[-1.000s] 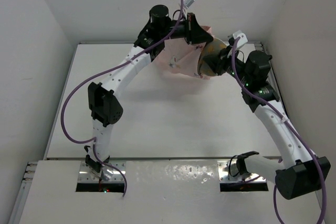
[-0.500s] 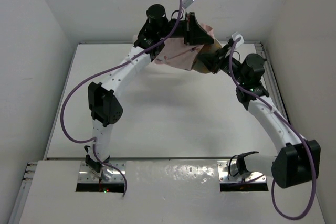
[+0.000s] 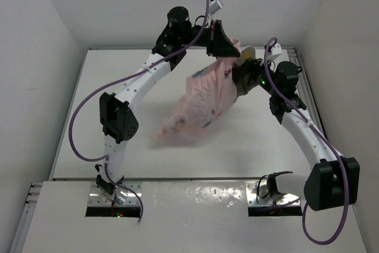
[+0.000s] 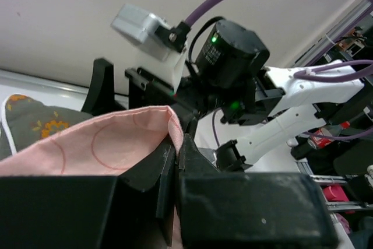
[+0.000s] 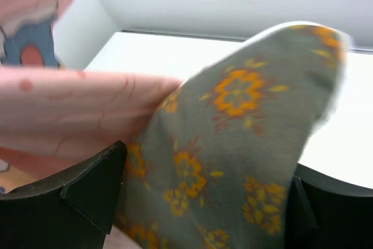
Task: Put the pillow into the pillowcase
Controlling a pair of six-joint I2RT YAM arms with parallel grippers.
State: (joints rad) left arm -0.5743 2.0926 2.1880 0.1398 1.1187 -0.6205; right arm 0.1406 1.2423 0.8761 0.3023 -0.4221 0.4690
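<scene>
My left gripper (image 3: 222,47) is raised at the back of the table and is shut on the top hem of the pink printed pillowcase (image 3: 200,103). The case hangs down from it, blurred, its lower end near the table. The left wrist view shows the hem (image 4: 172,125) pinched between the jaws, with a corner of the olive flowered pillow (image 4: 36,119) beside it. My right gripper (image 3: 243,79) sits just right of the case mouth. In the right wrist view the pillow (image 5: 233,144) lies between the wide-spread fingers (image 5: 87,190), with pink pillowcase (image 5: 70,115) cloth over its left part.
The white table (image 3: 131,157) is walled at the left, back and right. Purple cables loop off both arms. The right arm's wrist (image 4: 233,62) is close in front of the left gripper.
The pillowcase, bunched up high between the grippers before, has dropped and now hangs long toward the table. The right gripper's fingers have spread apart. The left grip stays.
</scene>
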